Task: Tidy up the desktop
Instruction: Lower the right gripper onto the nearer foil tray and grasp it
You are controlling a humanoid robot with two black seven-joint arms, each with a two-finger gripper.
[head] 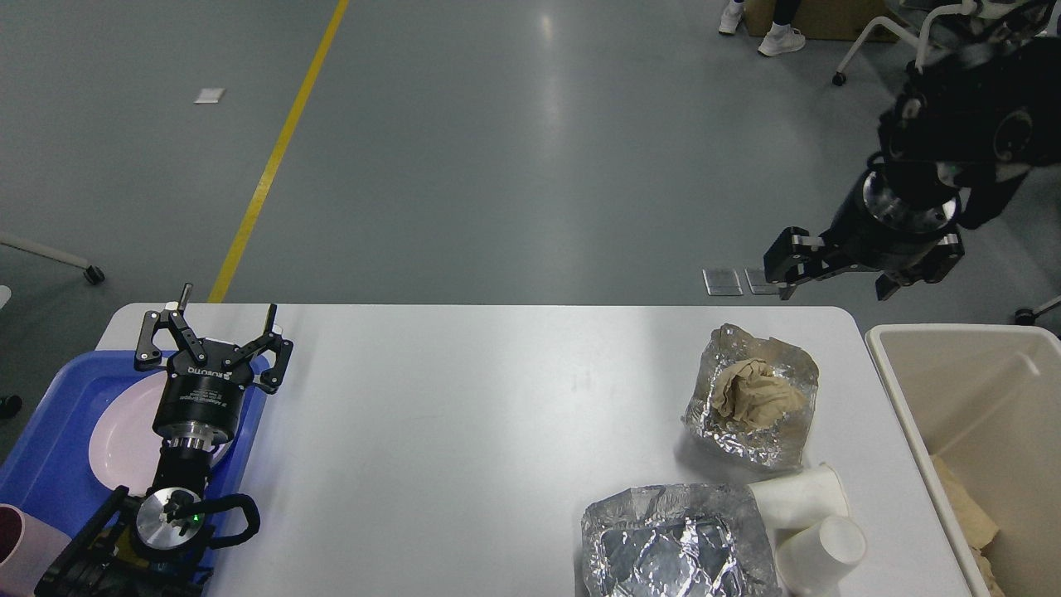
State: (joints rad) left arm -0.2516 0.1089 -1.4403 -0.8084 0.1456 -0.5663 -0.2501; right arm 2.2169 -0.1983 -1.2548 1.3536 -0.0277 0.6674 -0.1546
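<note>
The white desktop [464, 431] fills the lower middle of the head view. On its right side a foil tray [775, 427] holds crumpled brown paper [750, 394]. A second, empty foil tray [675, 543] lies at the front edge. Two white paper cups lie on their sides beside it, one [800, 497] behind the other [821, 551]. My left gripper [229, 300] is open and empty over the far right corner of the blue tray [58, 448]. My right gripper [833, 286] is open and empty, raised high beyond the table's far right corner.
A pink plate [124, 431] lies in the blue tray, and a pink cup [21, 551] stands at its front. A beige bin [912, 398] stands off the table's right end with brown paper [961, 514] inside. Chairs stand on the floor behind.
</note>
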